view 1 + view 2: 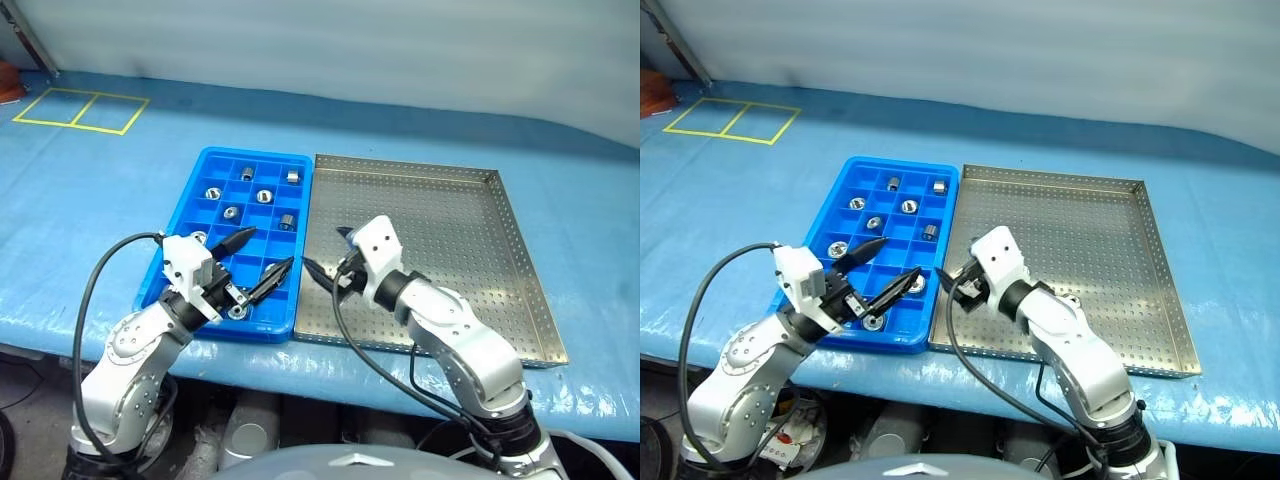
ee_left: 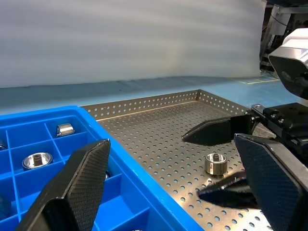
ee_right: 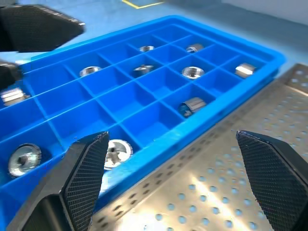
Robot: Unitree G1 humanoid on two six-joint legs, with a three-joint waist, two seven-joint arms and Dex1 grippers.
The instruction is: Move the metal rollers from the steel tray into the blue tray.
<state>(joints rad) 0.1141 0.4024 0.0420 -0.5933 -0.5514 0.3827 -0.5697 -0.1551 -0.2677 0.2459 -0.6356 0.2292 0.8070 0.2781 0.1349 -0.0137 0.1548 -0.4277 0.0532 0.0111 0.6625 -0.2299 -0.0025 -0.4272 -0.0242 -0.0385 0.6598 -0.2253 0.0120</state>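
The blue tray (image 1: 222, 160) lies left of the steel tray (image 1: 470, 240), rim to rim. Several metal rollers (image 1: 265, 196) sit in the blue tray's compartments. One more roller (image 2: 215, 163) stands on the steel tray's perforated floor, beyond my right gripper's fingers as the left wrist view shows it. My left gripper (image 1: 262, 254) hangs open over the near end of the blue tray with nothing in it. My right gripper (image 1: 328, 252) is open and empty over the steel tray's near-left part, pointing at the blue tray's rim (image 3: 202, 126).
Both trays rest on a blue-covered table (image 1: 90, 220). Yellow tape squares (image 1: 80, 108) mark its far left. A pale curtain wall (image 1: 330, 40) closes the back. Black cables (image 1: 95, 290) loop from each wrist. The steel tray's right half (image 1: 490, 300) holds nothing.
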